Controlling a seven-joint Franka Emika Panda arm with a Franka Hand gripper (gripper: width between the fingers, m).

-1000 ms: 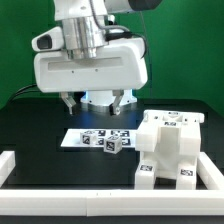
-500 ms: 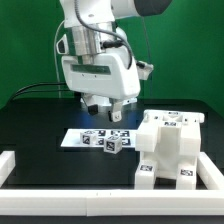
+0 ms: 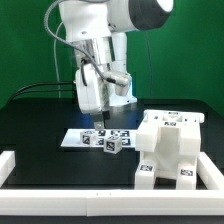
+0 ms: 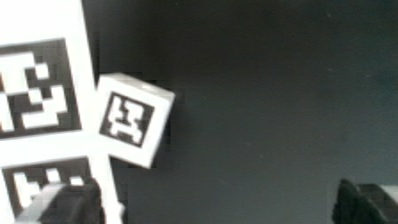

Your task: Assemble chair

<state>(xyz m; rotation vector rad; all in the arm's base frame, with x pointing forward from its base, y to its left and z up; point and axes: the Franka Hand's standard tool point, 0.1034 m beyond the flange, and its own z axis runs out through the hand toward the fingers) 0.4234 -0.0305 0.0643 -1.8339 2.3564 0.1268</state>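
In the exterior view, the white two-finger gripper (image 3: 97, 122) is seen hanging above the thin flat white marker board (image 3: 72, 138), on which small white tagged blocks (image 3: 112, 145) are laid. The blocky white chair body (image 3: 170, 148) is set on the black table (image 3: 40, 120) to the exterior view's right, apart from the gripper. The spread of the jaws cannot be judged there. In the wrist view, the dark fingertips (image 4: 63, 205) are shown wide apart with nothing held between them, and one tilted block is seen at the board's edge.
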